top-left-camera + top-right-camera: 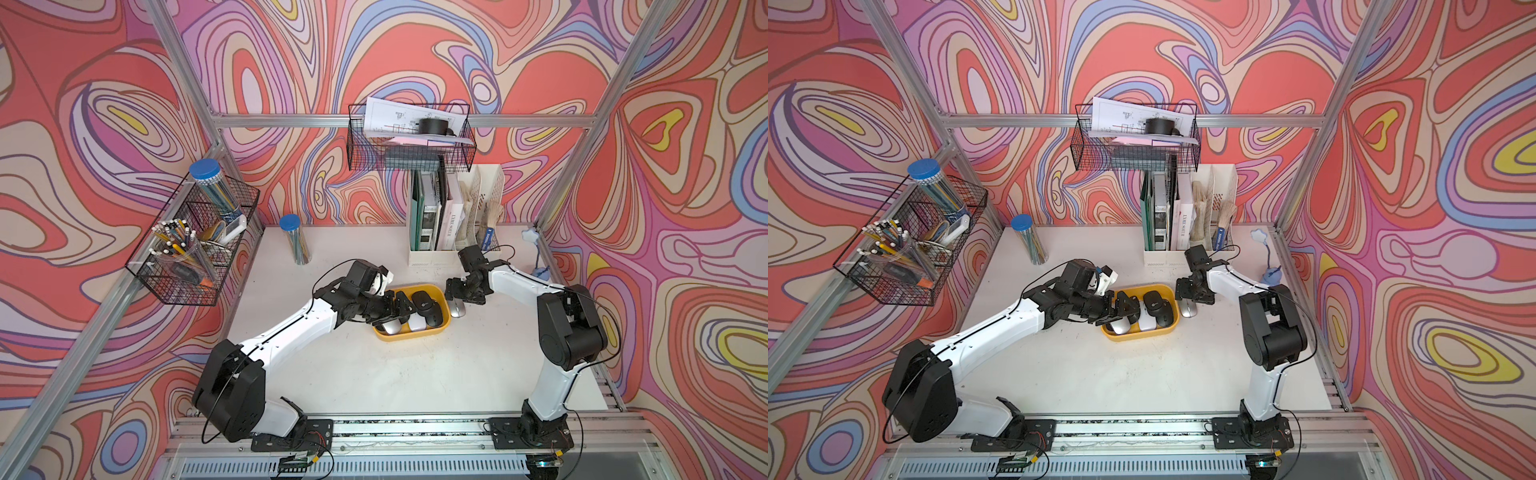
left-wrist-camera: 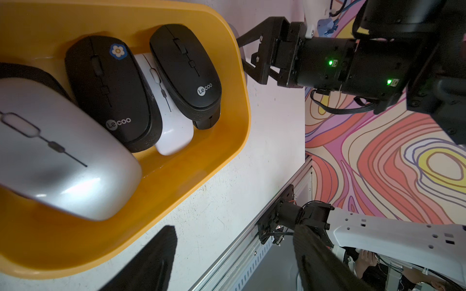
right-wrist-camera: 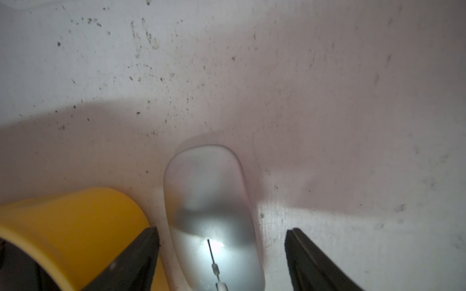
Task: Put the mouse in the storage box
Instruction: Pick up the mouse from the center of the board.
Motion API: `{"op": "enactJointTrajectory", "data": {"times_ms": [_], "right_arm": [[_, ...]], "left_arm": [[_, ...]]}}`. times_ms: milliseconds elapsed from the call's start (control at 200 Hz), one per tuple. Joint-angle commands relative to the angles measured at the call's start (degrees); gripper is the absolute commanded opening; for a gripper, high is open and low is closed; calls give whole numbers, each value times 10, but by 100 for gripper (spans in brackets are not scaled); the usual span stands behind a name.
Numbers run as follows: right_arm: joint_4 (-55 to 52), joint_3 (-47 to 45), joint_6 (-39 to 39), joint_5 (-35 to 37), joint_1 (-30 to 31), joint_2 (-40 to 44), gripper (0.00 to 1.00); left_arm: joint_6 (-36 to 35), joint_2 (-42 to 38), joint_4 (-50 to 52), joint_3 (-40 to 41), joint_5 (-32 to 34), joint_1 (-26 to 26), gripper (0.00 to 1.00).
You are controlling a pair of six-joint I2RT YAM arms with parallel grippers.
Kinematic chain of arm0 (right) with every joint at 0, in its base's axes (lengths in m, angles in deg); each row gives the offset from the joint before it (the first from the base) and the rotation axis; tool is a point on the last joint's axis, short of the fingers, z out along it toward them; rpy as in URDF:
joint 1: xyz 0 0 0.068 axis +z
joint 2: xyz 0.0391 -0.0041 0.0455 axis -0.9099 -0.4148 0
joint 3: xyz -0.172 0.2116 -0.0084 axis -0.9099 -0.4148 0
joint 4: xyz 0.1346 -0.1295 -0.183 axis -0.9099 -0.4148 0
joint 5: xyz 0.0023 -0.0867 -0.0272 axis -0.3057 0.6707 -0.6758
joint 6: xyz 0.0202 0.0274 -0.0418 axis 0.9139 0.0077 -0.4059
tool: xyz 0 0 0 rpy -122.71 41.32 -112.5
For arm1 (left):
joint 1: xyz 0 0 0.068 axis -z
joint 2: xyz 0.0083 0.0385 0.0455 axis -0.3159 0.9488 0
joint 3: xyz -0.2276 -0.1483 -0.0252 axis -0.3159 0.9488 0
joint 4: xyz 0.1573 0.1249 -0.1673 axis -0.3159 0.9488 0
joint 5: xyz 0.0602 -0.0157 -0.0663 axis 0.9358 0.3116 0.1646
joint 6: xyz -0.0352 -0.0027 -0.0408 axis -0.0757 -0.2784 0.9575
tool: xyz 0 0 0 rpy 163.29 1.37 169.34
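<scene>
White tabletop: Lecoo black mice in storage box; left jaws apart; right jaws apart, straddling silver mouse.

A loose silver mouse is pictured lying flat, top side up, on the white tabletop, just beside the right end of the storage box (a shallow yellow-orange tub with rounded corners) and outside it. The box is seen upright near the table's middle, packed with a second silver mouse, a white mouse and several black mice, partly overlapping.
</scene>
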Motion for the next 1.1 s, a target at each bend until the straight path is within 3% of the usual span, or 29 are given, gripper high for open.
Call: {"op": "enactJointTrajectory", "data": {"times_ms": [0, 371, 591, 1092], "right_arm": [[-6, -2, -16, -13, 2, -18, 81], [-32, 10, -30, 18, 20, -50, 80], [-44, 19, -22, 40, 24, -60, 63], [-22, -35, -3, 30, 27, 58, 58]], "left_arm": [[-10, 2, -7, 5, -1, 2, 79], [-8, 7, -10, 9, -1, 3, 79], [-9, 7, -6, 8, 0, 3, 79], [-12, 61, 28, -37, 25, 30, 77]]}}
